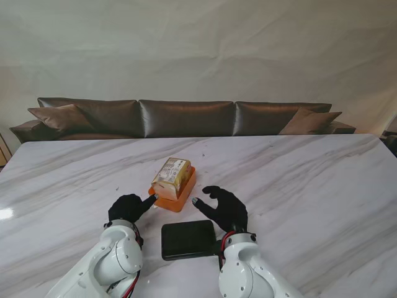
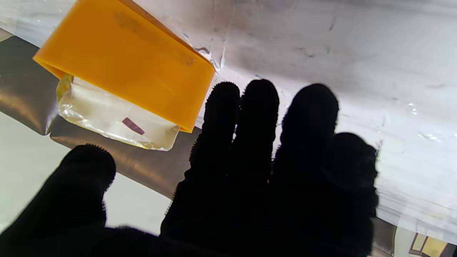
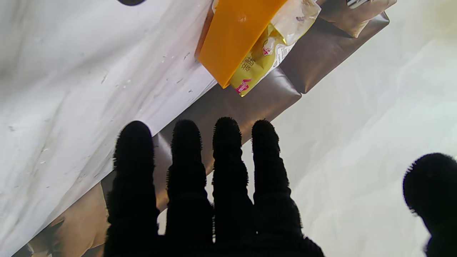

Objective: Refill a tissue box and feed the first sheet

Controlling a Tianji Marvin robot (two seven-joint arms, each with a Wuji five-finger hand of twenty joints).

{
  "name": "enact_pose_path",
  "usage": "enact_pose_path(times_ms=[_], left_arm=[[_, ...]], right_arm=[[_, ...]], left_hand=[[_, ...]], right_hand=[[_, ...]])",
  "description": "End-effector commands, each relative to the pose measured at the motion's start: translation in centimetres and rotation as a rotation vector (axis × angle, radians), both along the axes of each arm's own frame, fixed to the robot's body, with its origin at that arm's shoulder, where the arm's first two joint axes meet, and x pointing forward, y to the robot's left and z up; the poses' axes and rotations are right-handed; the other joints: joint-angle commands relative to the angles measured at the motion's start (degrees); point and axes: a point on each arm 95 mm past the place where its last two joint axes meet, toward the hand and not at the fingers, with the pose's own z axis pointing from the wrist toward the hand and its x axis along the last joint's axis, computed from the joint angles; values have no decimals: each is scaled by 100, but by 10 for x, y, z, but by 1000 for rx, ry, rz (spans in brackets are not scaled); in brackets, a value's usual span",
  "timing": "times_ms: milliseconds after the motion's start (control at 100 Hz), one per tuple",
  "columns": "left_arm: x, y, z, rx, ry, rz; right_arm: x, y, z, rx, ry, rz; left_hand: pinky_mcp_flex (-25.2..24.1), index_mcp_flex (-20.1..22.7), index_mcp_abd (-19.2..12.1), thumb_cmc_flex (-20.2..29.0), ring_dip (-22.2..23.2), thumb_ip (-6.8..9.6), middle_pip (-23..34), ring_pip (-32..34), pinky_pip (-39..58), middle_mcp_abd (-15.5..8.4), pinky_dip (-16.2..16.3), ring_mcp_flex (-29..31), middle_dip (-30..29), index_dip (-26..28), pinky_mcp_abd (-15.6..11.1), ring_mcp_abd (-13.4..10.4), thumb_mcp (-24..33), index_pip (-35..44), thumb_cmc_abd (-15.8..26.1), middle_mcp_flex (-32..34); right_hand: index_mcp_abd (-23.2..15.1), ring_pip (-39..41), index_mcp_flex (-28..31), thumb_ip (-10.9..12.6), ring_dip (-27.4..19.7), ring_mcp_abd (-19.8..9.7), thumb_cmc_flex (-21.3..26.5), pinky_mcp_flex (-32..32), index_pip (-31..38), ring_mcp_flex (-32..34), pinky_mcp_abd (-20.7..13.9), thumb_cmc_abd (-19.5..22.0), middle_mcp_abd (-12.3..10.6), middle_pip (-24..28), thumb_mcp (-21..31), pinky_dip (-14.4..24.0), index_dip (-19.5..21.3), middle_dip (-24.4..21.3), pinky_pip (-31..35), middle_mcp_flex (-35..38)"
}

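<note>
Nearest me lies a dark flat lid (image 1: pixel 188 239), between the two white forearms. Going left to right: the left hand (image 1: pixel 128 207) is spread and holds nothing, its thumb reaching toward the near left corner of the orange tissue box (image 1: pixel 175 192); whether it touches, I cannot tell. Inside the box sits the wrapped tissue pack (image 1: pixel 171 177), standing proud of the rim and slightly askew. The right hand (image 1: pixel 223 208) hovers just beside the box, fingers wide and curled, gripping nothing. To seat the pack well, I judge the left hand should steady the box wall while the right presses the pack down evenly, lest the light box slide on the smooth marble table (image 1: pixel 310 180).
</note>
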Motion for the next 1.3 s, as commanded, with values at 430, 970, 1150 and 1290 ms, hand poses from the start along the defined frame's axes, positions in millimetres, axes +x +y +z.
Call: enact_pose_path(times_ms=[430,970,1150,1290], left_arm=[[30,-15,-9,-103,26,-34],[64,-13,-16,-115,182,-99],[68,-10,-17,-99,167,-122],[73,-7,-17,-92,151,-154]], right_arm=[[18,-6,12,-72,18,41],[69,6,9,-127,93,12],[76,6,2,-137,125,-3],[79,4,-1,-138,148,-22]], left_hand=[[199,-3,431,-115,-87,390,-21,107,320,221,-21,170,-82,-112,-30,890,-560,-172,527,213],[-214,-730,455,-247,-68,1361,-175,-176,-21,107,22,-300,-87,-72,-266,681,1475,-467,-242,-487],[-241,-1085,276,-105,-57,1492,-194,-189,-76,-32,1,-360,-52,44,-428,428,1996,-349,-462,-842],[-383,-1327,150,60,-27,1509,-189,-191,-174,-163,-27,-481,-27,144,-524,319,2247,-219,-587,-1027]], right_hand=[[-90,4,74,-57,-67,-139,51,-64,-66,-85,-124,-116,-93,31,-116,87,-44,106,-119,-82],[-72,-96,-110,-56,-125,-245,93,-214,-59,-378,-254,-132,-52,-63,-111,57,-41,41,-250,-387],[-39,-113,-178,-63,-162,-257,125,-264,-38,-500,-283,-143,-37,-94,-114,52,-53,-51,-304,-503],[-28,-88,-181,-75,-173,-256,171,-274,-9,-524,-297,-162,-45,-46,-118,63,-59,-77,-311,-527]])
